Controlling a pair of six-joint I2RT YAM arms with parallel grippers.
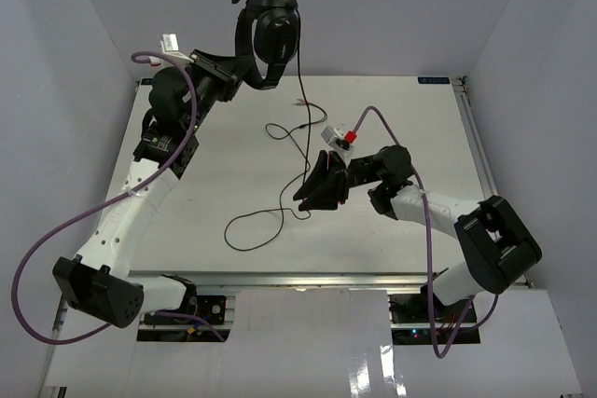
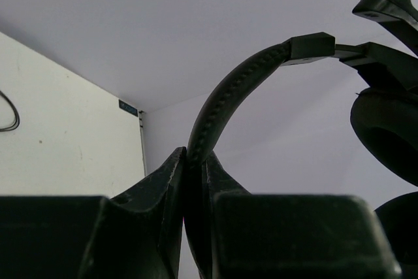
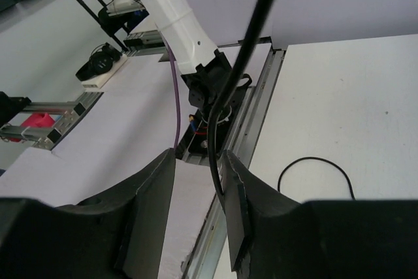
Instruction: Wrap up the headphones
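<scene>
Toward the near edge of the bench (image 1: 420, 137), the one thin cable (image 3: 240, 63) lies in a loose loop. At mid-bench it rises through the right gripper (image 1: 306, 200), whose jaws stand partly open, the cable resting against one of them, not pinched. Farther off, above the far edge, the left gripper (image 2: 196, 161) has its jaws clamped tight on the headband of the single headphones (image 1: 275, 34), held in the air.

White table (image 1: 215, 174), blue label (image 1: 431, 80) (far corner), grey walls (image 1: 93, 6)
</scene>
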